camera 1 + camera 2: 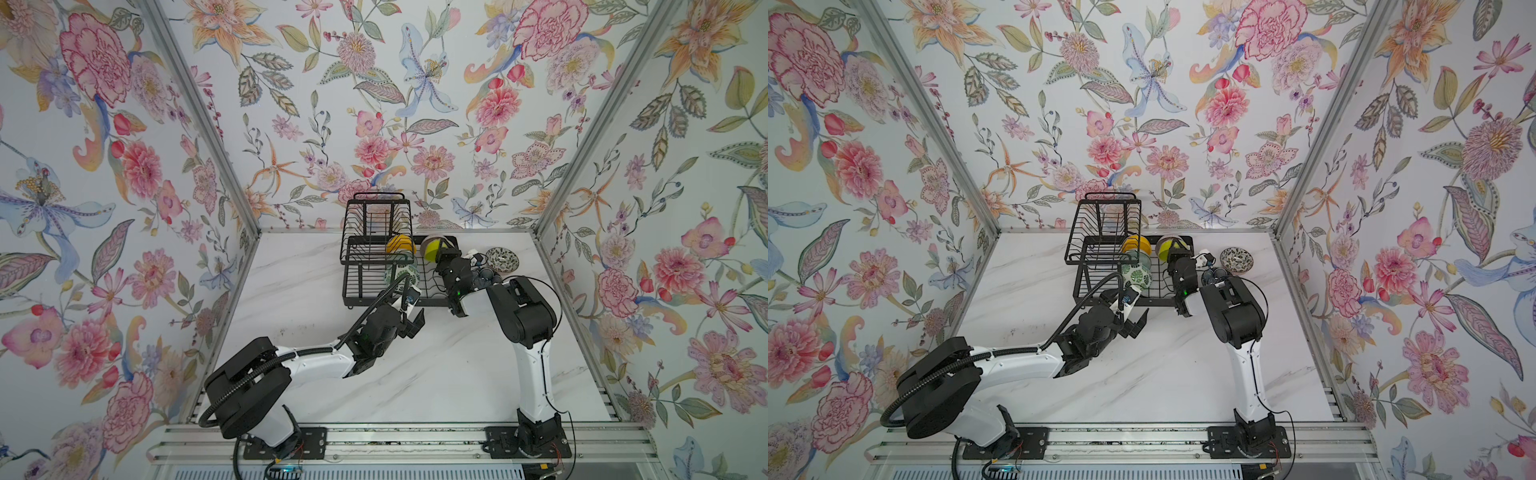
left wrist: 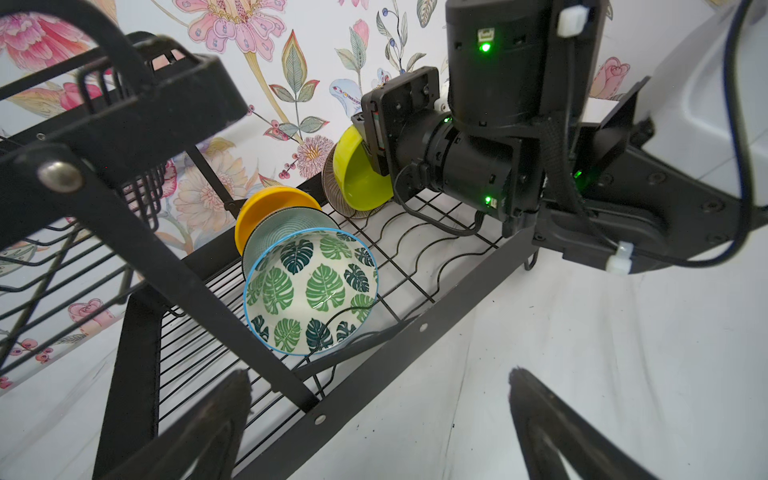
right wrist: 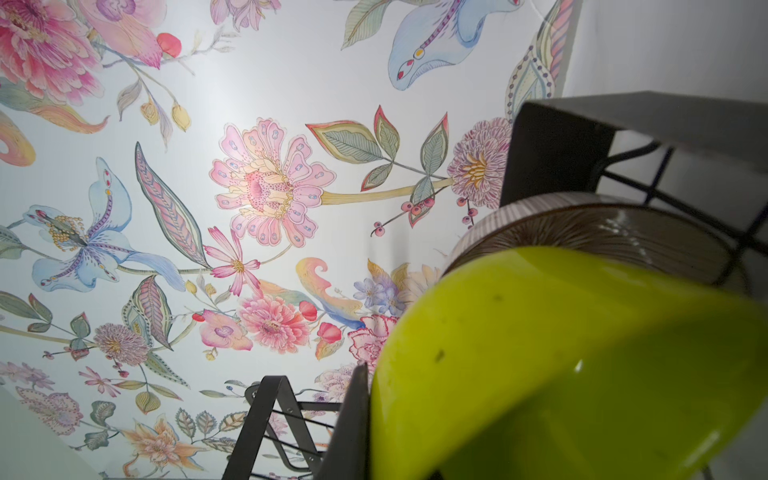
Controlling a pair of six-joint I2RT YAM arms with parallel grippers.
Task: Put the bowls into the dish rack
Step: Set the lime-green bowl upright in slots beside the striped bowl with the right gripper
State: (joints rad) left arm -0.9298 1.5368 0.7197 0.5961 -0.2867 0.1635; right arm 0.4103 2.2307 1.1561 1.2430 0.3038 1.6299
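In the lower tray of the black wire two-tier dish rack (image 2: 415, 332), the leaf-printed white bowl (image 2: 311, 291), pale aqua bowl (image 2: 282, 226) and yellow bowl (image 2: 257, 208) stand on edge. The black-and-white patterned bowl (image 1: 502, 259) sits on the marble table (image 1: 415, 374) beside the rack, so loading looks over half done. The left gripper (image 2: 378, 374) hovers wide and empty. The right gripper (image 2: 368, 143) pinches the lime green bowl (image 2: 357, 178) against the pink-brown ribbed bowl (image 3: 582, 224).

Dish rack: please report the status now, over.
Left fingers open, clear of the dish rack. Right fingers shut on lime green bowl, inside rack. Black-and-white bowl on table. Nothing seen in the way.
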